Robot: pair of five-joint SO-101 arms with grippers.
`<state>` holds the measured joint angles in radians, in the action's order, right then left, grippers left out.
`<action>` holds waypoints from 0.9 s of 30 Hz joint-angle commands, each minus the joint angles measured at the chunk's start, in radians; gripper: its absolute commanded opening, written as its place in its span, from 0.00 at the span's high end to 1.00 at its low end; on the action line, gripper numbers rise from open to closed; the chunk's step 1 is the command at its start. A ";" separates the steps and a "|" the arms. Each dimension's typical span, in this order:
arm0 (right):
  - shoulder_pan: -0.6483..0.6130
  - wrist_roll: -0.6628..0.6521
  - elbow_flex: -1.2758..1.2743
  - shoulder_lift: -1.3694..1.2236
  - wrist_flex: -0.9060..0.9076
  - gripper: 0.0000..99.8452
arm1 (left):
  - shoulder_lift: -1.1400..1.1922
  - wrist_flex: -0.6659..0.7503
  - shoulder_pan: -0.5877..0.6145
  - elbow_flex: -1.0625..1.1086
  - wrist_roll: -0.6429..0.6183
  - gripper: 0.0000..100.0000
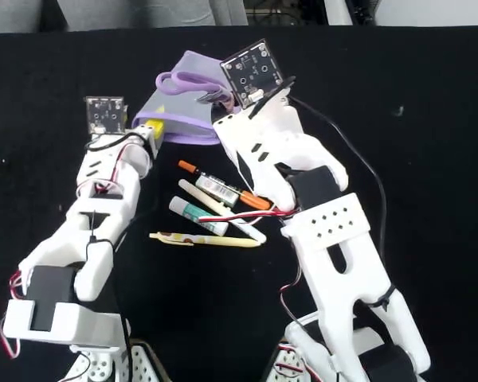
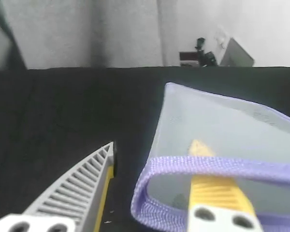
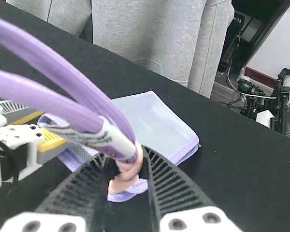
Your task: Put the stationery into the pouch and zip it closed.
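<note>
A purple mesh pouch (image 1: 175, 121) lies at the back of the black table (image 1: 430, 143). My left gripper (image 1: 153, 127) is open at its mouth. The yellow finger (image 2: 215, 191) is inside the pouch (image 2: 222, 125) under the mesh, and the grey finger (image 2: 84, 186) is outside it. My right gripper (image 1: 217, 99) is shut on the pouch's purple strap loop, held over the pouch's top. In the right wrist view the strap loop sticks out from my right gripper (image 3: 128, 169) above the pouch (image 3: 157, 123) and the left gripper (image 3: 34, 140).
Loose stationery lies between the two arms: an orange-capped marker (image 1: 223, 189), a white pen (image 1: 211, 205), a green-and-white stick (image 1: 197, 215) and a yellow pen (image 1: 203, 239). A red wire of the right arm hangs over them. Grey cloth hangs behind the table's far edge.
</note>
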<state>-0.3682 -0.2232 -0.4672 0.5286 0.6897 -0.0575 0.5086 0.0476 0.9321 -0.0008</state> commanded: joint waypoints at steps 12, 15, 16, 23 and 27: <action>-0.012 0.078 0.048 0.004 -0.017 0.97 | -0.017 0.020 -0.047 -0.053 -0.005 0.97; -0.008 0.161 0.050 0.005 -0.017 0.88 | -0.017 0.020 -0.042 -0.053 -0.005 0.97; -0.009 0.160 0.050 0.005 -0.017 0.84 | -0.017 0.017 -0.036 -0.053 -0.005 0.97; -0.014 0.043 0.053 0.007 -0.017 0.66 | -0.018 -0.371 0.004 -0.266 -0.012 0.97; -0.009 0.046 0.047 0.064 -0.008 0.65 | -0.008 -0.681 0.050 -0.499 -0.071 0.97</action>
<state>-0.3682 -0.1695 -0.4672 0.5317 0.6897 -0.0575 0.1204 0.0430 0.6897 -0.0038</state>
